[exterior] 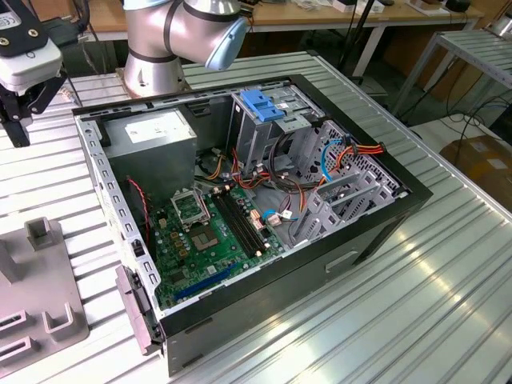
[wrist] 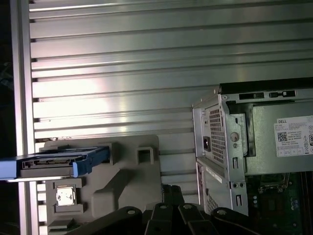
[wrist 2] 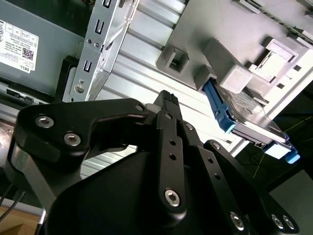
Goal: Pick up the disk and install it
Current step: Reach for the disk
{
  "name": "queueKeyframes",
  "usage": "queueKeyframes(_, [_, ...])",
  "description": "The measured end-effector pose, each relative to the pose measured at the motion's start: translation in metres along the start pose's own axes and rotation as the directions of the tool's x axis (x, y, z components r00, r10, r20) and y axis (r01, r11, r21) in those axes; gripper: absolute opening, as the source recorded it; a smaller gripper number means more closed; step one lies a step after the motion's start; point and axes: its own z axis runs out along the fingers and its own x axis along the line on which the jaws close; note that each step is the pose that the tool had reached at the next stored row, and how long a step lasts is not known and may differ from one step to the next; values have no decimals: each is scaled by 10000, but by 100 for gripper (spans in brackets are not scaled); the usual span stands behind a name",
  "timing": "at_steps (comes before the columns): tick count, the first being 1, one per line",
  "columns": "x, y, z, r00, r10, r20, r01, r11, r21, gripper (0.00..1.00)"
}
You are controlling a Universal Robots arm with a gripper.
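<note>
Seeing gripper (wrist 2: 167,98) hanging over slatted table (exterior: 416,304), between PC case (exterior: 352,256) and grey fixture (wrist: 127,176), touching neither. Reading its 2 fingertips (wrist: 167,191) as pressing together in both wrist views, gripping nothing.

Finding the disk (wrist: 54,164) standing on edge in 1 slot of that fixture, blue rails showing along its edges, well apart from the gripper. Spotting 1 small silver square part (wrist: 64,196) lying in another pocket of the fixture; not telling what it is.

Looking into the case in the exterior view: lying on its side, side panel off. Holding grey power supply (exterior: 152,132) in the far corner, green motherboard (exterior: 208,232) on the floor, silver drive cage (exterior: 256,140) carrying a blue bracket (exterior: 262,104), and red and orange cables (exterior: 352,152) running beside the cage.
</note>
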Motion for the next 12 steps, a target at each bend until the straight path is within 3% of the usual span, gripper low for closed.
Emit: queueKeyframes(12, [131,-9,7,10000,-1,-1,1,10000,1,10])
